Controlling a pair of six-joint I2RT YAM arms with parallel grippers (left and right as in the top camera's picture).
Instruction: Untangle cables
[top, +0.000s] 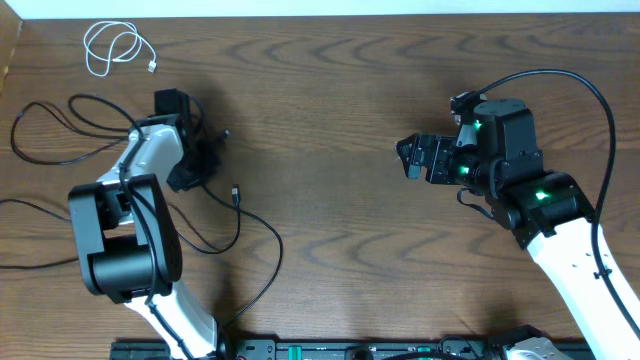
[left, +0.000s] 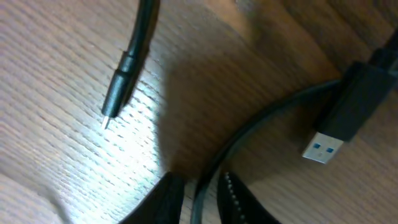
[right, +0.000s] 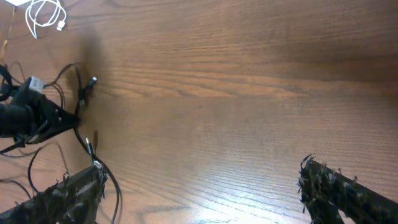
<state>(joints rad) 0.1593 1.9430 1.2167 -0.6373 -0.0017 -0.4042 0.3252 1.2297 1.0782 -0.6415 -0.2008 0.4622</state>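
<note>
Overhead view: thin black cables (top: 281, 250) loop around the left gripper (top: 192, 165), whose fingers pinch one strand. The short white coiled cable (top: 115, 48) lies well apart, far-left. The right gripper (top: 415, 158) gapes wide, empty. Risk: pulling may tighten crossings or snag the black USB plug (left: 345, 115).

Nothing legible in any of my views. USB plug (left: 324, 148), 3 o'clock in my left wrist view: no marking I can read. Black strip (top: 400, 350), 6 o'clock overhead: pale marks, too small to read.
</note>
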